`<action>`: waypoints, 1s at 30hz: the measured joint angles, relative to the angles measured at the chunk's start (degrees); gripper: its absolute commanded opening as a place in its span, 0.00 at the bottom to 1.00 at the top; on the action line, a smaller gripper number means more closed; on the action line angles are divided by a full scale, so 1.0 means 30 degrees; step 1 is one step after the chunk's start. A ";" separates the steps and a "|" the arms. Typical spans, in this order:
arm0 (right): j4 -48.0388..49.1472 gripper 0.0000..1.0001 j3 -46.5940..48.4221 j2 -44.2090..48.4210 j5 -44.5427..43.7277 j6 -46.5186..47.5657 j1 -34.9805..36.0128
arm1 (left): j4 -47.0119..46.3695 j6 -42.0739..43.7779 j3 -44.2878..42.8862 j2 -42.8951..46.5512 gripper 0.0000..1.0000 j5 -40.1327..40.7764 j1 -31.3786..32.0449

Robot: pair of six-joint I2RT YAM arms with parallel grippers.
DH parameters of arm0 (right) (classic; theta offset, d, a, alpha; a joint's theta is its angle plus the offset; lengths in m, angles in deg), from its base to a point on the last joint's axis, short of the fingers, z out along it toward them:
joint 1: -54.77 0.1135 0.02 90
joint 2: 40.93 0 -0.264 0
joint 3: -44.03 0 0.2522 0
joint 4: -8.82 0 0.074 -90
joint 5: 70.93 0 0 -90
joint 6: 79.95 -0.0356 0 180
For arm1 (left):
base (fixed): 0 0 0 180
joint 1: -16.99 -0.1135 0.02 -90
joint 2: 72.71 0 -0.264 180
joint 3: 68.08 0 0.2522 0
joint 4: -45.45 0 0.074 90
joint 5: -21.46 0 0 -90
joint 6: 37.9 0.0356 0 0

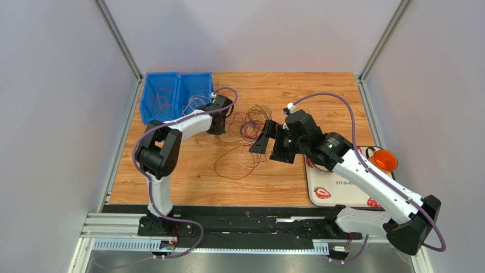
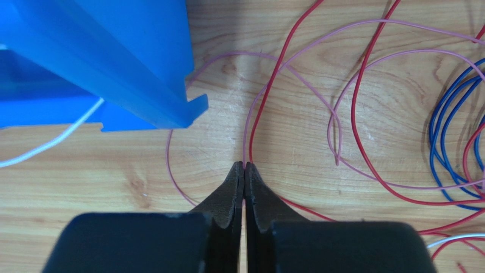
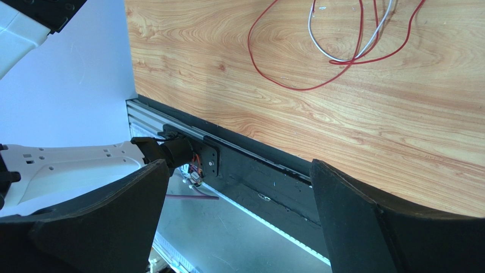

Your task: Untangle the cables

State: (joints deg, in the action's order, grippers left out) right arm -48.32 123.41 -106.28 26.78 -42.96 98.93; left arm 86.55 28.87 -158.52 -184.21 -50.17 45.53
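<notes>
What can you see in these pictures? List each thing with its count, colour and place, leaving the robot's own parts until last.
cables: many; red, pink, blue, white, dark; tangled mid-table, a few in the bins
bins: two; blue; far left of the table
cup: one; orange; right side, by the mat
mat: one; white with strawberries; near right
table: one; wood-grain; under everything
left gripper: one; black; shut on cables beside the bins
right gripper: one; black; open, right of the tangle
</notes>
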 measured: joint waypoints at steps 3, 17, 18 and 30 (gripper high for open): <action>-0.0007 0.99 -0.0007 0.0029 0.0036 0.0000 0.0000 | 0.0226 0.0044 -0.0313 -0.0007 0.00 -0.0029 -0.0044; 0.0146 0.99 -0.0364 0.0809 0.0029 0.0182 -0.0299 | 0.4743 0.0080 -0.6076 0.3803 0.00 -0.0743 -0.0058; 0.0160 0.99 -0.0364 0.0809 0.0022 0.0197 -0.0328 | 0.5013 0.0153 -0.7125 0.4240 0.00 -0.0867 -0.0058; 0.0284 0.99 -0.0364 0.0772 0.0022 0.0204 -0.0408 | 0.7519 0.1515 -2.1624 0.5362 0.00 -0.2382 -0.0051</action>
State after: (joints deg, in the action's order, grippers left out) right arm -47.47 122.32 -103.96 26.84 -42.35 97.71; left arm 109.10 33.42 -223.40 -168.12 -57.31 45.37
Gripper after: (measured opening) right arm 0.993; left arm 0.008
